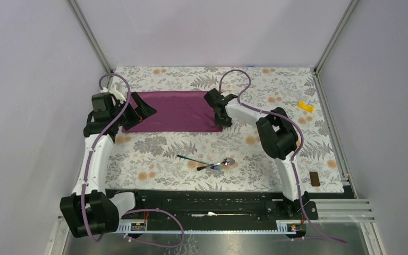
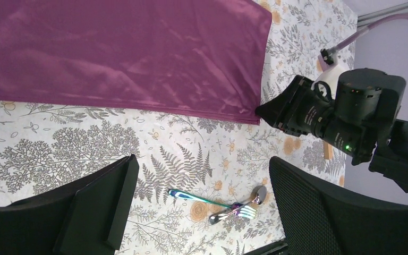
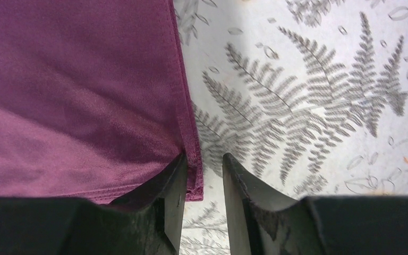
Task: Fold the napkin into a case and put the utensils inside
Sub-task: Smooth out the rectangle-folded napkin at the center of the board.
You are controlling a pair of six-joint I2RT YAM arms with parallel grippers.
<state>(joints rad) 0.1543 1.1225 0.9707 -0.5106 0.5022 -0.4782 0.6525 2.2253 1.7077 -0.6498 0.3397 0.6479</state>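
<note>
The dark purple napkin (image 1: 175, 111) (image 2: 122, 53) (image 3: 74, 95) lies flat as a wide rectangle at the back of the table; no case is formed. My right gripper (image 1: 221, 120) (image 3: 204, 166) (image 2: 276, 111) stands at the napkin's near right corner. Its jaws are narrowly apart and straddle the hem, one finger (image 3: 164, 196) on the cloth, the other on the tablecloth. At the napkin's left end my left gripper (image 1: 144, 111) (image 2: 202, 164) is wide open and holds nothing. The utensils lie crossed in front: a silver spoon (image 1: 224, 162) (image 2: 259, 195) and an iridescent fork (image 1: 191, 159) (image 2: 194, 197).
A floral tablecloth (image 1: 276, 85) covers the table. A small yellow piece (image 1: 305, 107) lies at the back right and a small brown block (image 1: 314, 178) at the near right edge. Metal frame posts rise at the back corners.
</note>
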